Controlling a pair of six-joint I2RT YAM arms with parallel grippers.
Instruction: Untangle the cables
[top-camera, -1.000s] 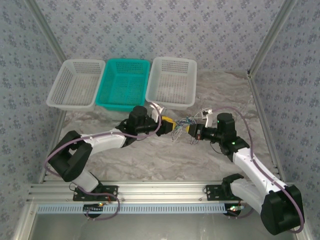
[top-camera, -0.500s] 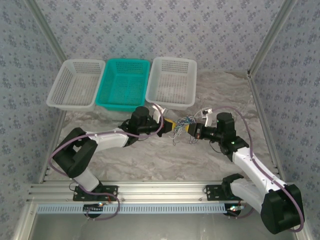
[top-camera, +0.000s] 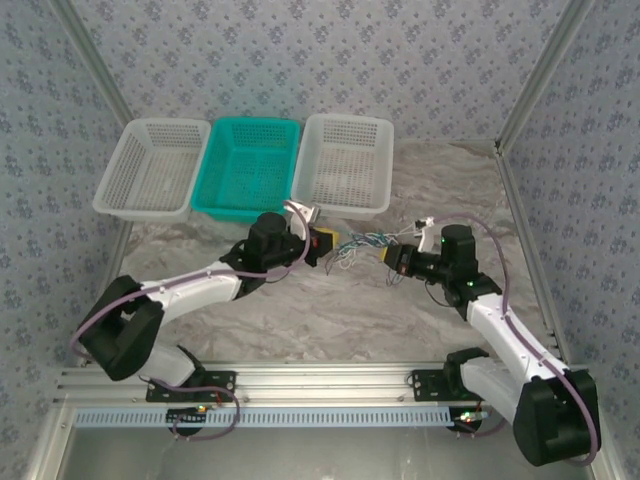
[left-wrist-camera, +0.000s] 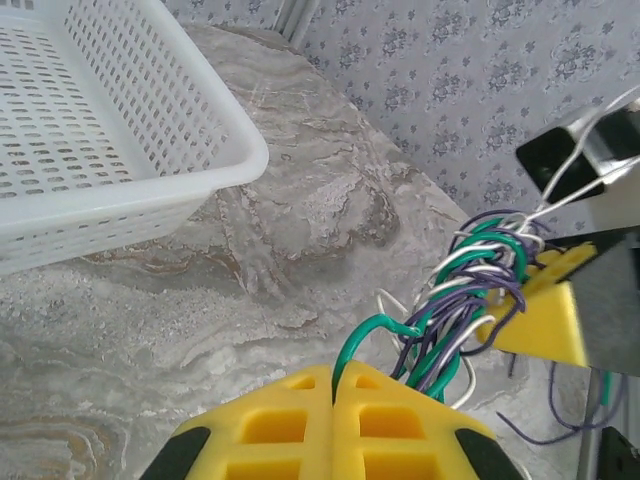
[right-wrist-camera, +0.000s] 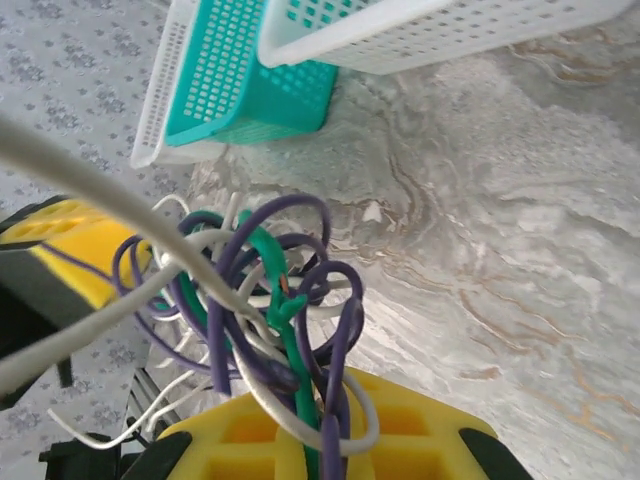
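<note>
1. The cables (top-camera: 362, 243) are thin, smooth, plastic-coated wires in purple, green and white. They are looped into a loose knot (curls spring out on every side) strung between the two claws, a little right of centre in the top view.
2. The left claw (top-camera: 325, 240) has blocky yellow fingers with square recesses. In its wrist view the claw (left-wrist-camera: 333, 385) is pressed fully together with a green strand pinched in the seam, and the bundle (left-wrist-camera: 450, 330) rises toward the right of the frame.
3. The right claw (top-camera: 388, 257) is closed too. In its wrist view, purple, green and white strands (right-wrist-camera: 290, 310) run down into the seam of the claw (right-wrist-camera: 320, 400) at the bottom.
4. The table (top-camera: 330, 310) is matt and stone-like, marbled grey and beige with brown veins.
5. Three rectangular perforated plastic baskets sit side by side in the upper left of the top view: a far-left white basket (top-camera: 145, 212), a teal basket (top-camera: 240, 213) and a second white basket (top-camera: 340, 208).
6. The walls (top-camera: 300, 60) carry pale blue-grey wallpaper with a small floral repeat, and a ribbed aluminium rail (top-camera: 300, 385) crosses the bottom.
</note>
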